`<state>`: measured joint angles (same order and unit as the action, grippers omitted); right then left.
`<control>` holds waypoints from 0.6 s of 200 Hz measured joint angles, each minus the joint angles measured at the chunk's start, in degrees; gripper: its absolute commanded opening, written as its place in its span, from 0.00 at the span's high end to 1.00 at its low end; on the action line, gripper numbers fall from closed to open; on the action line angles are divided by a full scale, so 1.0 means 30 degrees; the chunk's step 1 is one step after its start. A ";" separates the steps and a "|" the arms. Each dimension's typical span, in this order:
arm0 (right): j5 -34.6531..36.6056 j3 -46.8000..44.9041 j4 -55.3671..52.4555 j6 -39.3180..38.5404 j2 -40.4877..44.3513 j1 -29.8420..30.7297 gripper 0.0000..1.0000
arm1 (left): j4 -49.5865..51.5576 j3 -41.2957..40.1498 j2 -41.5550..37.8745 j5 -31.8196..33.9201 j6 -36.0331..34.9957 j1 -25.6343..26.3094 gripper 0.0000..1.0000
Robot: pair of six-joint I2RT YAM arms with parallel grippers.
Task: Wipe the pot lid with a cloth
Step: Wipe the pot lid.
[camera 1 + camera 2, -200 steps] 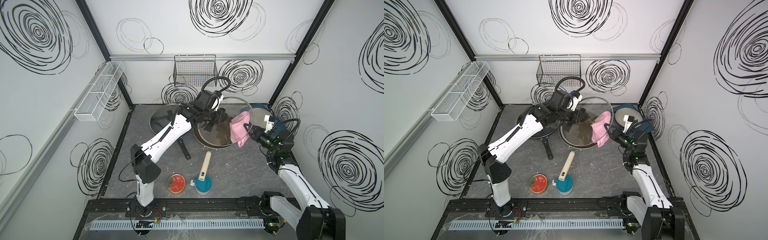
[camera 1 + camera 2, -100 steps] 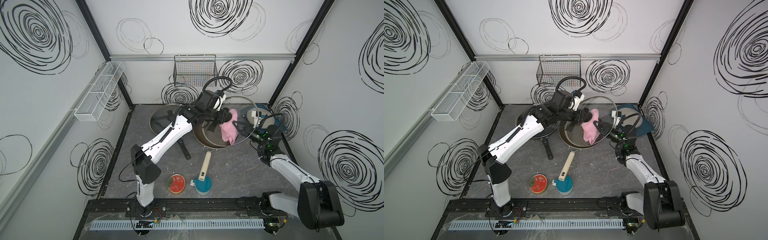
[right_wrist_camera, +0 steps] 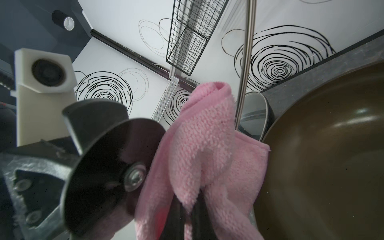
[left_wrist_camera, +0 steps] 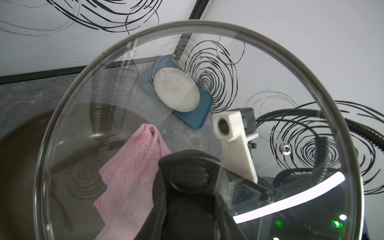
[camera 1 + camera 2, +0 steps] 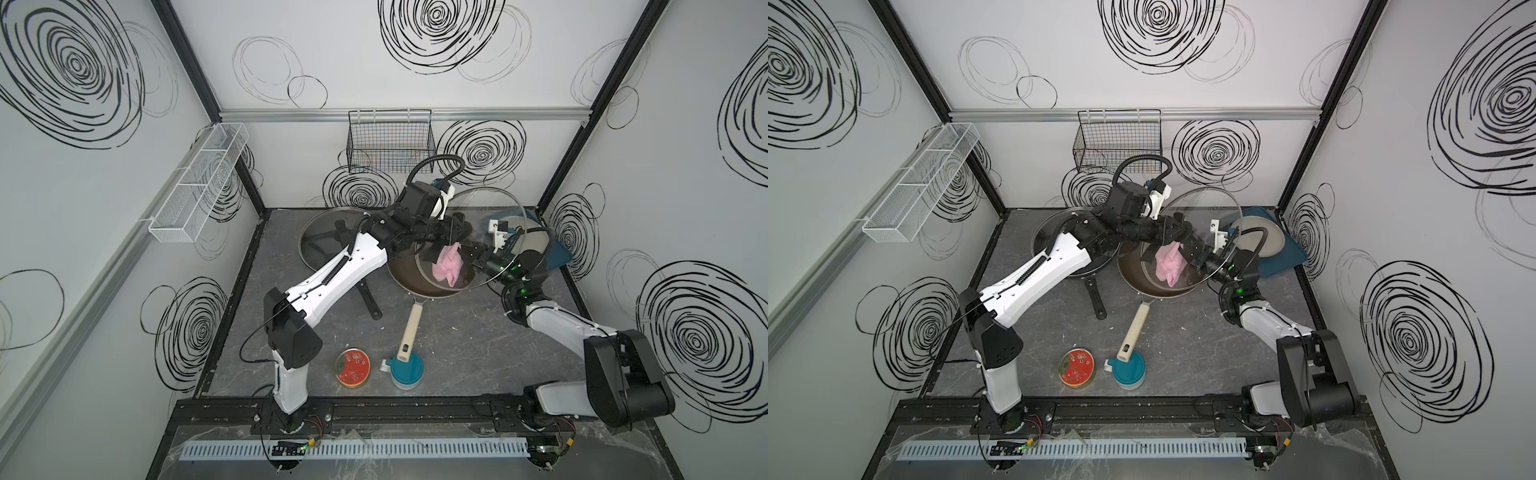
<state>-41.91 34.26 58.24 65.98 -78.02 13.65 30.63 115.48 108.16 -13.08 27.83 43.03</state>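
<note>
Status: pot lid (image 5: 488, 203) of clear glass, held tilted above the brown pan (image 5: 409, 280). Left gripper (image 5: 455, 227) is clamped tight on its black knob (image 4: 188, 176). Right gripper (image 5: 465, 255) is closed on the pink cloth (image 5: 448, 266). The cloth lies bunched against the lid's underside, just beside the centre screw (image 3: 135, 176). The pan sits on the desk (image 5: 457, 336).

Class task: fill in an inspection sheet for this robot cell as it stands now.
Surface: grey marbled tabletop, pale flecks.
Job's things: glass pot lid held tilted above the frying pan; pink cloth against its underside.
Clutter: lidded pan, red tin, teal container, blue tray with grey plate.
Grippers: left gripper shut on the lid's knob; right gripper shut on cloth.
Cables: black conduit loops at both wrists.
Surroundings: scribbled white walls, wire basket, white mesh shelf.
</note>
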 measured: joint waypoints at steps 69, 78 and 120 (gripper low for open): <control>0.0277 -0.2171 -0.0532 0.0750 0.3643 -0.0087 1.00 | -0.1195 -0.1625 -0.1399 0.0182 0.0758 -0.1253 1.00; 0.0262 -0.2382 -0.0743 0.0874 0.4401 -0.0233 1.00 | -0.1326 -0.1843 -0.1596 0.0211 0.0794 -0.1428 1.00; -0.0270 -0.2783 -0.1639 0.1741 0.6666 -0.2579 1.00 | -0.1406 -0.2754 -0.2171 0.0437 0.0801 -0.1792 1.00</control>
<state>-42.72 25.91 53.32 71.20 -58.02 5.91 26.41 107.22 101.65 -11.77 30.24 37.65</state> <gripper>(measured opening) 0.050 0.330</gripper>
